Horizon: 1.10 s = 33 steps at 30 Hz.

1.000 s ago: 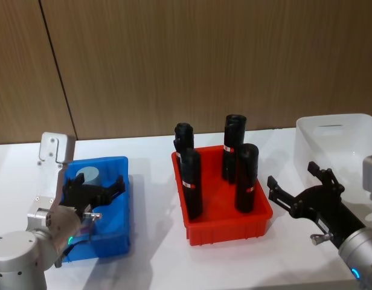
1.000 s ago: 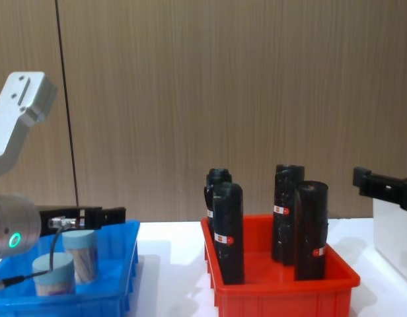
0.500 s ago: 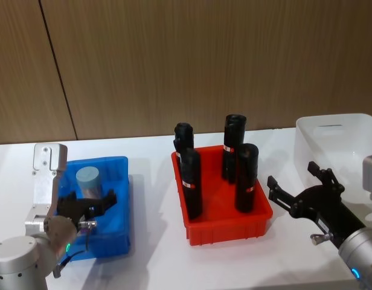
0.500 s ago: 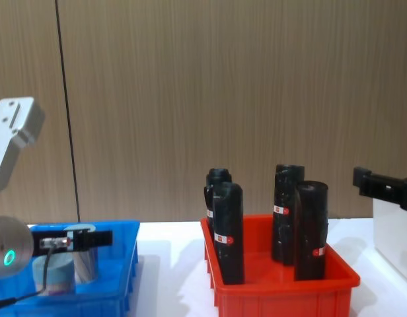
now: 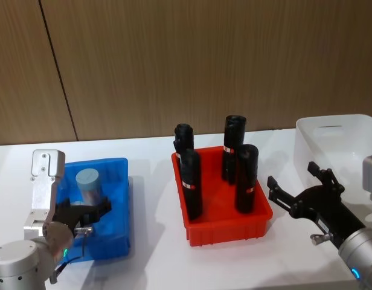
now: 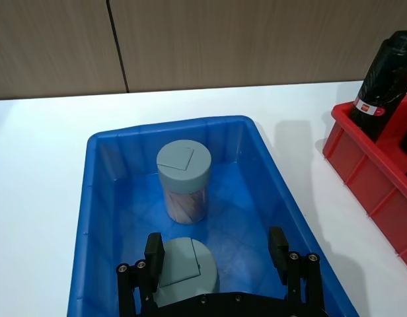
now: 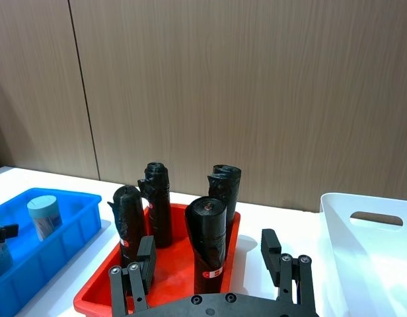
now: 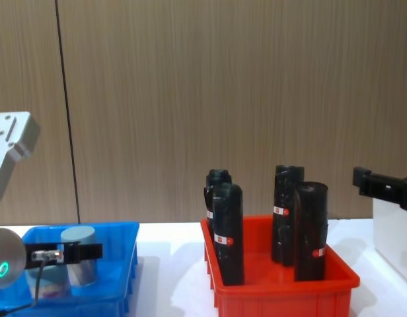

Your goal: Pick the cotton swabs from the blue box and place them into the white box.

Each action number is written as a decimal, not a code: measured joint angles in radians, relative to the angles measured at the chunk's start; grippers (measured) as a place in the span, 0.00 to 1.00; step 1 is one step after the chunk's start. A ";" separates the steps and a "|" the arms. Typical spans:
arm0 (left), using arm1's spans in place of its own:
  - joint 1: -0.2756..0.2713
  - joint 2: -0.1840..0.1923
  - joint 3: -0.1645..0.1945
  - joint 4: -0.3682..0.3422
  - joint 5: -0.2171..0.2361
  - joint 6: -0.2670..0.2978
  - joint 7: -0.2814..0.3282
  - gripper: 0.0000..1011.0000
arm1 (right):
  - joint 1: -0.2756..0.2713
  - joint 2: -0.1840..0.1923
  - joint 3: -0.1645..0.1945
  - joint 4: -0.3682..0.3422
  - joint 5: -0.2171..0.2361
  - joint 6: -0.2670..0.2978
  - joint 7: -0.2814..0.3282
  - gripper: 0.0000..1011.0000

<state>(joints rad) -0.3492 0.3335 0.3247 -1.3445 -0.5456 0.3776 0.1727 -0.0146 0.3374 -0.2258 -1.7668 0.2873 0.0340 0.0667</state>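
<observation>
Head view: my left gripper [image 5: 83, 212] is down inside the blue box [image 5: 124, 205], at the box's 6 o'clock end, fingers apart. One jar of cotton swabs, the far swab jar [image 5: 89, 183], stands upright at 12 o'clock from it. At 3 o'clock of the blue box sits the red bin [image 5: 229, 228] with four black rolls of plastic bags standing in it. Farther along toward 3 o'clock is the white box [image 5: 331, 128]. My right gripper [image 5: 295, 181] hangs over the table [image 5: 156, 254] between the red bin and the white box, fingers spread, gripping nothing.

Left wrist view: the near swab jar [image 6: 184, 263] sits between my left fingers [image 6: 154, 249]. One finger is right beside its lid, possibly touching, but I cannot tell. The other finger stands clear of it. The far swab jar is upright beyond, apart from the near one.

Right wrist view: my spread right fingers frame the red bin, with the white box just beside it.

Chest view: my left fingers run level across a jar's side, low within the blue box's walls.
</observation>
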 joint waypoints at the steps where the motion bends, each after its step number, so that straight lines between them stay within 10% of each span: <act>1: 0.000 0.000 0.000 0.000 0.008 0.004 0.003 0.99 | 0.000 0.000 0.000 0.000 0.000 0.000 0.000 0.99; 33: 0.017 0.011 0.004 -0.028 0.182 -0.200 -0.069 0.99 | 0.000 0.000 0.000 0.000 0.000 0.000 0.000 0.99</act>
<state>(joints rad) -0.3322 0.3447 0.3288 -1.3724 -0.3636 0.1780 0.1037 -0.0146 0.3375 -0.2259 -1.7668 0.2873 0.0340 0.0668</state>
